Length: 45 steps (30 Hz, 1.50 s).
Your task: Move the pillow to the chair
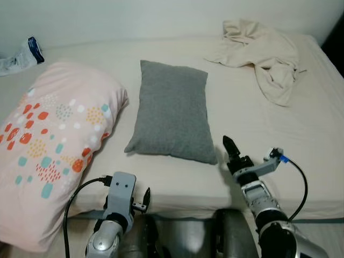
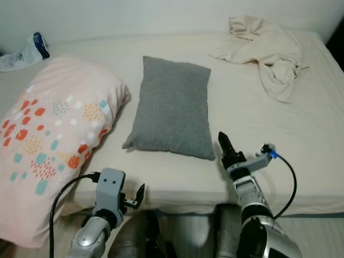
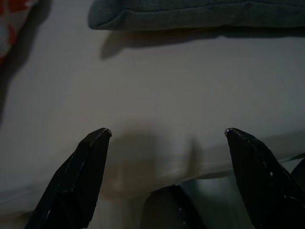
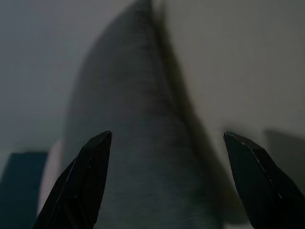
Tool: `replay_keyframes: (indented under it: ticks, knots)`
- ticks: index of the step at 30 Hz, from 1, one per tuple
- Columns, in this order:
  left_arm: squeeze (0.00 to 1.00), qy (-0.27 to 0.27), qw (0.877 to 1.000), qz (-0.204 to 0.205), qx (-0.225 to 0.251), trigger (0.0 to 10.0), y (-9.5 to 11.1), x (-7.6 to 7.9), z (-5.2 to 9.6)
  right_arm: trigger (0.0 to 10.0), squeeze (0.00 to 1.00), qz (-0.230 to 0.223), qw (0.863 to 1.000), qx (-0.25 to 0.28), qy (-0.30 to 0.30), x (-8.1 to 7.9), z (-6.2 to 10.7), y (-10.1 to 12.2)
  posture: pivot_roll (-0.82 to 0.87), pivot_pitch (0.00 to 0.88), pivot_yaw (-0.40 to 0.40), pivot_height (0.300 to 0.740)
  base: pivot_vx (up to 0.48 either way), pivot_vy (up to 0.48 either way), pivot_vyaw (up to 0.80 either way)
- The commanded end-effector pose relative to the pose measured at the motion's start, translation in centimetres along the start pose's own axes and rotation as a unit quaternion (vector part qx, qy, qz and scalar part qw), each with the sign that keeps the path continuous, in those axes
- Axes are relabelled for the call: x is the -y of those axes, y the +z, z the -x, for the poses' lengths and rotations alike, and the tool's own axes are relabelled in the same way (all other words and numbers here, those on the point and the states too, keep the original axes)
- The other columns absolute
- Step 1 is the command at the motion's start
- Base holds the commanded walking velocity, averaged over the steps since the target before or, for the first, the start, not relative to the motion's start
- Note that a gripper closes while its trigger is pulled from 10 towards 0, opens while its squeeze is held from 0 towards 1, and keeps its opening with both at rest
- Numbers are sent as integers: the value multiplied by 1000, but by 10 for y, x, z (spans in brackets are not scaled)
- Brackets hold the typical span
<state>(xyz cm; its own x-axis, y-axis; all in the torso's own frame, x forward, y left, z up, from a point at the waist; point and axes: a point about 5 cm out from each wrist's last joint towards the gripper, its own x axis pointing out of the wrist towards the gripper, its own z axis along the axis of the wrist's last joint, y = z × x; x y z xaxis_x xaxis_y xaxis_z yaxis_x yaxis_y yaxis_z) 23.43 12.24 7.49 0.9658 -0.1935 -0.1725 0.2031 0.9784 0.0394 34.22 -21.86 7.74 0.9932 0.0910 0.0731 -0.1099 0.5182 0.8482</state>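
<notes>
I have the grey pillow (image 1: 173,110) lying flat on the bed (image 1: 301,145), long axis running near to far. My right tool (image 1: 232,149), spread wide, sits just beside its near right corner and lines up on it. The left tool (image 1: 144,200), also wide, hangs at the bed's near edge, farther off.

I see the grey pillow (image 1: 173,112) as matt, coarse-woven cloth. The large pillow (image 1: 51,145) on the left is smooth printed cotton. The bed (image 1: 301,145) carries a matt cream sheet; the far-right garment (image 1: 266,51) is crumpled soft fabric. Gripper fingers (image 3: 78,176) are matt black plastic.
</notes>
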Motion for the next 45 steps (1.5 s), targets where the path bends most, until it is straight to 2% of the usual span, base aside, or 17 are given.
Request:
replay_keyframes:
  ticks: [1,2,3,4,7,9,13,17,21,22,23,30,35,37,40,44,45]
  knots:
    - [0,-1,1000,-2,-24,10000,-8,-4,9,10000,1000,-10,999,-20,-45,10,7,-12,321,414,147,621,0,0,0]
    - [0,-2,1000,-3,-25,10000,-7,-4,12,10000,1000,-10,998,-21,-52,10,6,-12,332,422,153,621,0,0,0]
    - [0,-3,1000,-4,-27,10000,-6,-4,14,10000,886,-11,998,-22,-55,9,4,-12,338,427,156,621,0,0,0]
    - [0,-4,1000,-5,-28,10000,-4,-4,19,10000,0,-11,999,-27,-45,3,-1,-12,354,439,164,621,0,0,0]
    - [0,-4,1000,-5,-29,10000,-2,-5,22,10000,0,-11,999,-35,-30,-4,-7,-15,366,449,170,621,0,0,0]
    - [0,-2,999,-6,-31,10000,1,-6,30,10000,0,-6,999,-48,-4,-17,-16,-19,382,463,178,621,0,0,0]
    - [0,-2,999,-6,-33,10000,4,-7,35,10000,0,2,998,-56,13,-27,-23,-21,394,480,187,621,0,0,0]
    - [0,-1,999,-5,-39,10000,5,-7,40,10000,0,7,998,-65,16,-33,-27,-24,395,492,189,621,0,0,0]
    - [0,-2,999,-4,-43,10000,6,-6,43,10000,0,31,995,-96,5,-37,-30,-33,388,495,185,621,0,0,0]
    - [0,-3,999,-3,-45,10000,6,-5,43,5333,0,45,993,-108,-4,-37,-30,-37,383,496,180,621,0,0,0]
    - [0,-3,999,-2,-47,10000,7,-4,43,0,0,49,992,-113,5,-40,-31,-39,378,495,176,621,0,0,0]
    - [0,2,999,3,-44,10000,7,-3,35,0,0,68,989,-132,29,-46,-32,-47,342,467,145,621,0,0,0]
    - [0,5,999,12,-32,10000,6,-1,19,0,0,108,979,-168,50,-40,-22,-59,270,390,89,621,0,0,0]
    - [0,5,999,13,-31,10000,6,0,17,0,0,111,978,-171,53,-39,-21,-60,270,390,89,621,0,0,0]
    - [0,10,999,23,-21,10000,7,-1,3,0,0,115,974,-182,65,-38,-16,-65,226,323,55,621,0,0,0]
    - [0,18,999,39,0,10000,12,-3,-19,0,0,117,969,-188,110,-49,-17,-69,166,220,17,621,0,0,0]
    - [0,18,999,39,0,10000,12,-3,-19,0,0,117,969,-188,110,-49,-17,-69,166,220,17,621,0,0,0]
